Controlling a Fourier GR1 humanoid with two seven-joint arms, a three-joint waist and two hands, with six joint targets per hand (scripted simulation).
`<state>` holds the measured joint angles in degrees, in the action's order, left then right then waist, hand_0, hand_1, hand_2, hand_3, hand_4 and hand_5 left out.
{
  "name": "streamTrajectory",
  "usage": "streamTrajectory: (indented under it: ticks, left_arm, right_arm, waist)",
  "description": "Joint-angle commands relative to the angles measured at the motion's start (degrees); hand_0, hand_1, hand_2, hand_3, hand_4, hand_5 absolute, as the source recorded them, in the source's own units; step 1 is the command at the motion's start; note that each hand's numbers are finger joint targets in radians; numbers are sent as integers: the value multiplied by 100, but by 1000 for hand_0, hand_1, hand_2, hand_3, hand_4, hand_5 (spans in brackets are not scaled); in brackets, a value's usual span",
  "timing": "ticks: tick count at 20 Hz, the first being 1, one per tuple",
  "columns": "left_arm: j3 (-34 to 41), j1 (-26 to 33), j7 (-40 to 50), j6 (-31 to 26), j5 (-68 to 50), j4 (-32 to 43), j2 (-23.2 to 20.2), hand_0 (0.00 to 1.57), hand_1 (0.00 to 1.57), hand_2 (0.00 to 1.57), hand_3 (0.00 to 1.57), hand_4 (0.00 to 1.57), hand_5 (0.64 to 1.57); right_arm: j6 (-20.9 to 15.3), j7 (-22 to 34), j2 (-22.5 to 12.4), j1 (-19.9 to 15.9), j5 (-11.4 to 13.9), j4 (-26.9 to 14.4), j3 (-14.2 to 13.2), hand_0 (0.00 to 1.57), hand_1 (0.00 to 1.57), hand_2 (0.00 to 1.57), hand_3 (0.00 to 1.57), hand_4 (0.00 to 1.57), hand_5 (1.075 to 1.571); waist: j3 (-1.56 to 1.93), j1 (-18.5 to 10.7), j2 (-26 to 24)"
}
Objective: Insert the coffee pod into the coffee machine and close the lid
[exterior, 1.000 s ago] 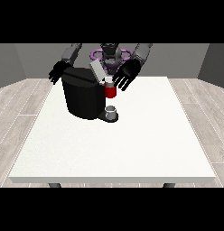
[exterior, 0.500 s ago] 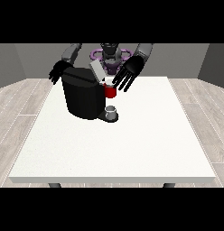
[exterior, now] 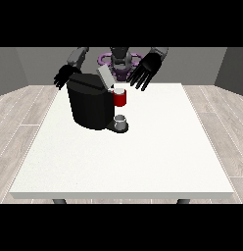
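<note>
A black coffee machine (exterior: 89,105) stands on the white table (exterior: 143,157), left of the middle. Its grey lid (exterior: 105,77) is tilted up at the top. A red pod holder (exterior: 120,98) with a white pod top (exterior: 119,90) sits at the machine's front, above a small grey cup (exterior: 121,120) on the drip base. The hand at the view's right (exterior: 144,71) hovers above and to the right of the pod, fingers spread and straight, holding nothing. The hand at the view's left (exterior: 65,77) is behind the machine's upper left corner, partly hidden.
The robot's torso (exterior: 121,61) stands behind the table's far edge. Wide bare table surface lies in front of and to the right of the machine. Grey floor surrounds the table.
The hand at the view's right has lifted up and moved away to the right from the red pod holder. The hand at the view's left has barely moved.
</note>
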<state>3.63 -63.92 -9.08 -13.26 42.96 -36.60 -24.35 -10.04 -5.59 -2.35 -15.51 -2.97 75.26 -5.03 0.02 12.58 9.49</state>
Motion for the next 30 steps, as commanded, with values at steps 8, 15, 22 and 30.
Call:
streamTrajectory:
  ticks: [8,15,22,30]
  left_arm:
    - [1376,1014,-247,36,-1655,-15,863,0,0,0,0,249,1571]
    - [1602,2082,-524,91,-2244,-191,1698,0,0,0,0,0,1571]
    - [1828,3057,-718,-362,-2732,-216,1778,0,0,0,0,0,1571]
    - [1693,3314,-356,-523,-3254,-979,2102,0,0,0,0,135,1571]
  right_arm:
    - [-23,105,-62,693,-97,91,-137,0,0,0,0,370,1571]
    - [434,113,-559,1009,-55,207,-135,0,0,0,0,366,1571]
    - [596,771,-560,756,-9,947,259,0,0,0,0,0,1571]
    - [1189,851,-889,402,-220,901,188,0,0,0,0,0,1571]
  waist:
    - [-15,-588,-1156]
    - [-6,-1135,-1999]
    - [-8,-1389,-2533]
    - [-2,-1780,-2247]
